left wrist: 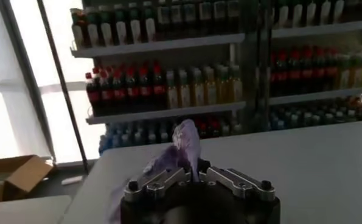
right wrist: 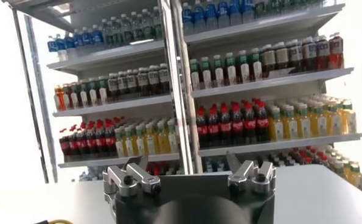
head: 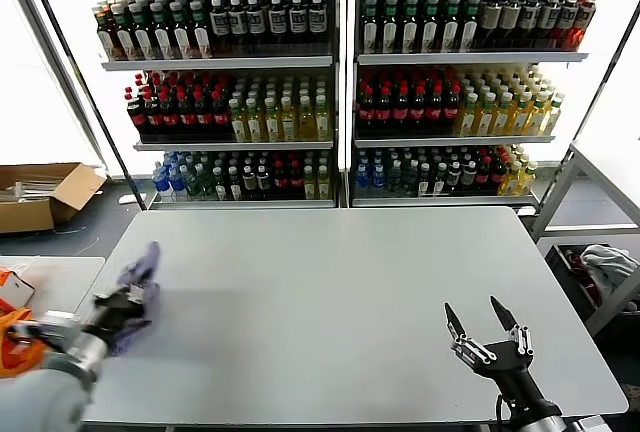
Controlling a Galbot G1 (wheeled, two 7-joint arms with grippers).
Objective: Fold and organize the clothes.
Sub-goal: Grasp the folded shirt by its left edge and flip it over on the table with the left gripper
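Clenched on a bunch of the lavender T-shirt (head: 138,277), the left gripper (head: 128,304) hovers at about eight o'clock over the grey table (head: 330,302), just inside its left edge. From the left wrist view its fingers (left wrist: 162,180) meet on the cloth, and a peak of the T-shirt (left wrist: 184,146) stands up above them. More of the fabric hangs around and under the gripper, above the tabletop.

At about five o'clock, well apart from the shirt, the right gripper (head: 484,327) hovers over the table's near right part, its two dark fingers (head: 453,320) spread and holding nothing.

Beyond the table, at twelve o'clock, stand shelves of bottles (head: 340,82). A cardboard box (head: 40,195) lies on the floor at ten o'clock, and an orange cloth (head: 14,342) shows at nine o'clock, off the table.
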